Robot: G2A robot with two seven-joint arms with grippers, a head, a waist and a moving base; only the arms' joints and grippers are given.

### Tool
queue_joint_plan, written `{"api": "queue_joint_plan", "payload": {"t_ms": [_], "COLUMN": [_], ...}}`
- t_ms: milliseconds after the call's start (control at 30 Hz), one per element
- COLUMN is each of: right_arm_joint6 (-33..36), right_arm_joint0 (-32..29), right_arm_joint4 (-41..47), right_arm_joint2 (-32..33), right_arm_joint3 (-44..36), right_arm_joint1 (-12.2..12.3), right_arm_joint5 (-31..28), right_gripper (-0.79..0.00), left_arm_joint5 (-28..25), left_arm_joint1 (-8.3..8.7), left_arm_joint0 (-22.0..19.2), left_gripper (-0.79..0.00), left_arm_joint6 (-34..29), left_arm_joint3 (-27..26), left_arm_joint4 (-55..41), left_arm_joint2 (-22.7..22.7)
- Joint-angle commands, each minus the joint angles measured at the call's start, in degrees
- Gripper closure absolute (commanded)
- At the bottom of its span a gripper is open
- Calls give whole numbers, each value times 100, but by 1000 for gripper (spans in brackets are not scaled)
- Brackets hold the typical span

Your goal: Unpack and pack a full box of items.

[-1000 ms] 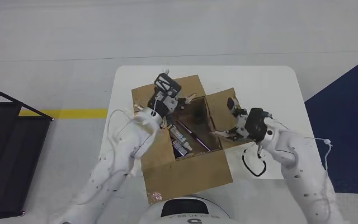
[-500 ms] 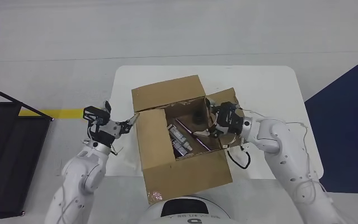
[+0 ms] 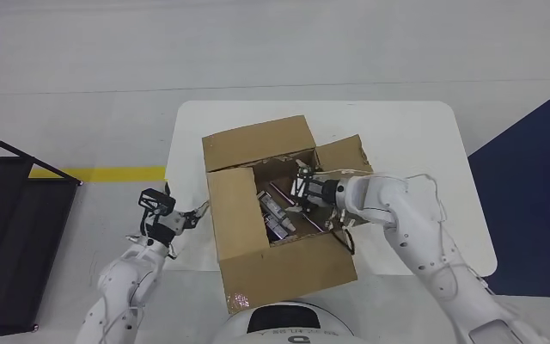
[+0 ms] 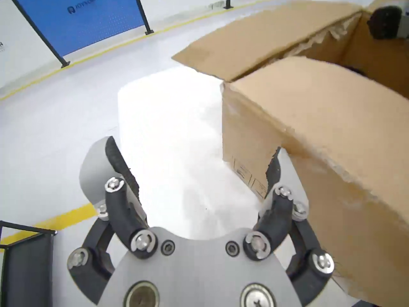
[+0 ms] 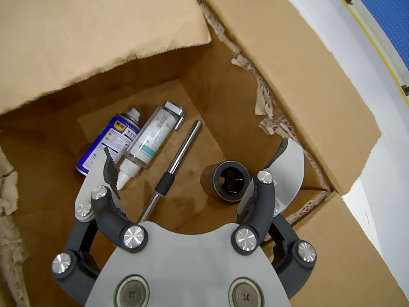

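White table [image 3: 404,138], centre of the top view, bearing everything; cardboard box [image 3: 258,142], standing on the table's left half, its four flaps folded outward, judged so that the mouth stays free for reaching in; torn paper edging along the flap creases; right gripper [image 3: 303,191], at the centre of the frame, lowered into the box mouth from the right side, fingers spread wide with nothing between them, judged poised to pick a first item, so unpacking looks barely begun; left gripper [image 3: 176,215], at the left of the frame beyond the table's left edge, near the box's left flap but apart from it, fingers likewise spread and empty, judged parked clear so the other arm has the opening to itself; contents, all but the upright cylinder lying flat on the box floor: blue spray can [image 5: 108,138], side by side and touching a clear bottle [image 5: 150,138] with a white cap; a chrome rod [image 5: 183,148] with a black grip, just beside the bottle; a short dark cylinder [image 5: 225,180], hollow end up toward the wrist camera, nearest one right finger and judged the likeliest first pick.
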Motion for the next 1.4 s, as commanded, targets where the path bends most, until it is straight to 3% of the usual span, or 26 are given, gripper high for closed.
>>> {"api": "queue_joint_plan", "payload": {"t_ms": [0, 133, 233, 433, 600, 767, 967, 1133, 1367], "right_arm_joint6": [221, 356, 23, -649, -763, -784, -1010, -961, -709], "right_arm_joint0": [96, 260, 304, 185, 83, 51, 43, 290, 1025], "right_arm_joint4": [-51, 16, 341, 1201, 1559, 1569, 1038, 892, 856], "right_arm_joint2": [-199, -478, -494, -158, 76, 69, -118, -499, -1353], "right_arm_joint3": [63, 154, 158, 154, 103, -21, -329, -368, 55], "right_arm_joint1": [-38, -116, -150, -97, -33, -25, -74, -175, -472], "right_arm_joint5": [74, 212, 204, -298, -577, -489, 53, 250, 574], "right_gripper": [-785, -785, -785, -785, -785, -785, -785, -785, -785], "left_arm_joint5": [-41, -42, 7, 58, 36, 61, 308, 601, 668], "left_arm_joint1": [-7, -22, -32, -48, -67, -95, -137, -137, -68], "left_arm_joint0": [-87, -276, -439, -752, -1014, -1346, -1637, -1579, -889], "left_gripper": [-785, -785, -785, -785, -785, -785, -785, -785, -785], "left_arm_joint6": [-4, -49, -132, -364, -523, -684, -809, -653, -128], "left_arm_joint3": [38, 113, 230, 391, 443, 514, 803, 963, 1054], "left_arm_joint4": [73, 84, 52, -54, -254, -311, -636, -1186, -2139], "left_arm_joint2": [170, 390, 489, 626, 764, 991, 1101, 761, -316]}}
